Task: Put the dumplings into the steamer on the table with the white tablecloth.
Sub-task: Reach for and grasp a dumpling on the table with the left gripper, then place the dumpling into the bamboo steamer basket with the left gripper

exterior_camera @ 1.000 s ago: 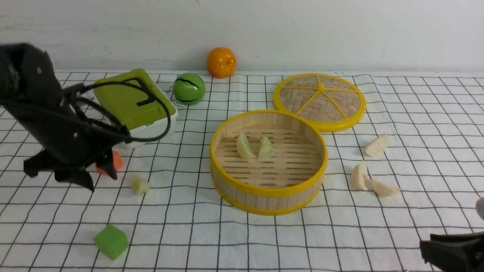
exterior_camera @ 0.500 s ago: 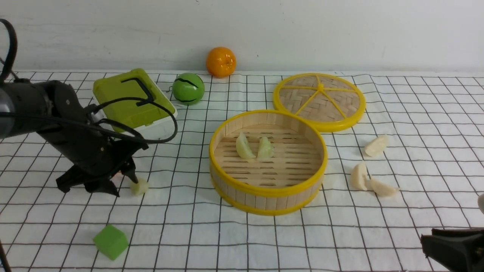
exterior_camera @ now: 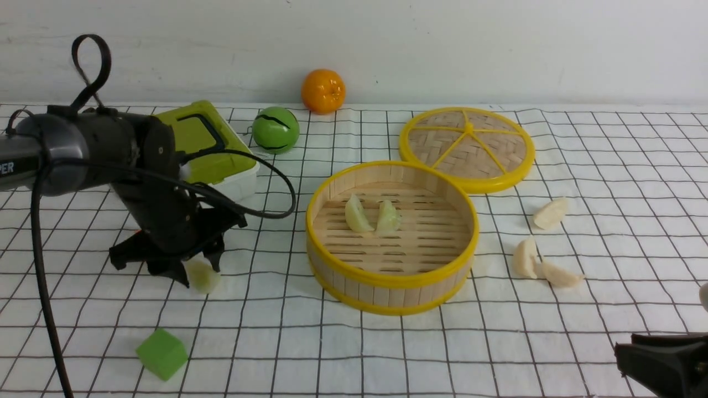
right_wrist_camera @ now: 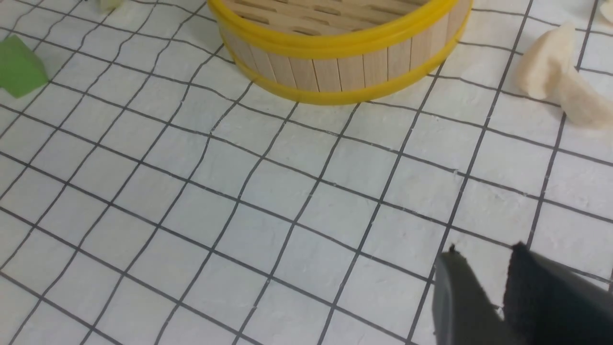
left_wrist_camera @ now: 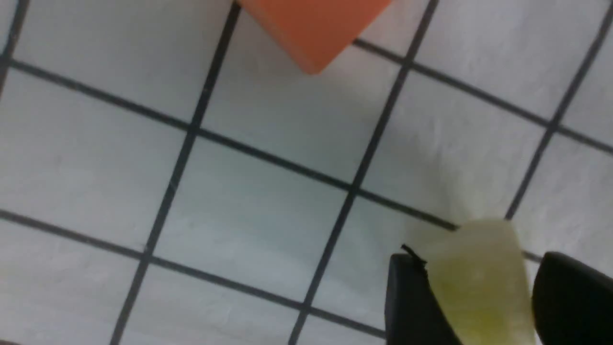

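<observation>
The black left gripper [exterior_camera: 200,272] has its jaws well apart, around the small pale-green crescent-shaped dumpling [left_wrist_camera: 481,287] on the white grid-patterned cloth [exterior_camera: 276,354]; whether the fingers touch it, I cannot tell. This dumpling is left of the round bamboo steamer with yellow rims [exterior_camera: 392,281]. It is probably light, a little soft and smooth, so better to take it gently across its thick middle, not at a thin tip.

The left pincer [exterior_camera: 200,273] points downward, fingers parted.
</observation>
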Controlling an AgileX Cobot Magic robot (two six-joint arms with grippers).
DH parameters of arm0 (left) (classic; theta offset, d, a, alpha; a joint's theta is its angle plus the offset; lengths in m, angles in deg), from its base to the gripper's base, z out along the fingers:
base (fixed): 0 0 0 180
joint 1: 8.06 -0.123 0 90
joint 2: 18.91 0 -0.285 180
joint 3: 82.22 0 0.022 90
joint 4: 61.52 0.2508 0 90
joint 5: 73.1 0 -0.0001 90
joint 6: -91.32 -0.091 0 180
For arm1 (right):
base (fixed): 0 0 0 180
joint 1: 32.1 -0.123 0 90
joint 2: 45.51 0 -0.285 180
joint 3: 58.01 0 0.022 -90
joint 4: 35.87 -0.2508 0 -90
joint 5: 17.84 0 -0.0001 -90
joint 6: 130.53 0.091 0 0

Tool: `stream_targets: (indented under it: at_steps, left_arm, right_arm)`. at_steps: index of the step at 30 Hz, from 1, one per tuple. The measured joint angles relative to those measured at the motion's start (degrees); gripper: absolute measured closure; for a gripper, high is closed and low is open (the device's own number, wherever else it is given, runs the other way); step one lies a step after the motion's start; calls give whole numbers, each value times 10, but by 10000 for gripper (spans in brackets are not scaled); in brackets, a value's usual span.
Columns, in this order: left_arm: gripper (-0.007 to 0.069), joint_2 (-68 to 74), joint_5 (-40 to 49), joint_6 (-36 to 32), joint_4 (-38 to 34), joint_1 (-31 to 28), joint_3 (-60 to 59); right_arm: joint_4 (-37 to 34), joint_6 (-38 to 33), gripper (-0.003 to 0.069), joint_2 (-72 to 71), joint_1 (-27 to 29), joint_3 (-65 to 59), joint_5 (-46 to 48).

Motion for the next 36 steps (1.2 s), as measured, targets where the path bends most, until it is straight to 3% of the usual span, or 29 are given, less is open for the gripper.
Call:
stream_targets:
  at_steps: [7, 14, 20, 23, 30, 36]
  left_arm:
    - [338, 8, 5, -43, 0, 0, 1]
    - [338, 4, 19, -88, -7, 0, 7]
    - [338, -22, 92, -155, -98, 0, 73]
    - [338, -28, 131, -225, -178, 9, 143]
    - [338, 20, 168, -234, -192, 100, 294]
    - [338, 137, 193, -165, -115, 195, 458]
  right_arm:
    - [-6, 0, 493, 0, 0, 0, 0]
    - [-7, 0, 488, 0, 0, 0, 0]
    - [-7, 0, 484, 0, 0, 0, 0]
    - [-7, 0, 482, 0, 0, 0, -3]
    - [-8, 0, 482, 0, 0, 0, -4]
    - [-8, 0, 482, 0, 0, 0, -4]
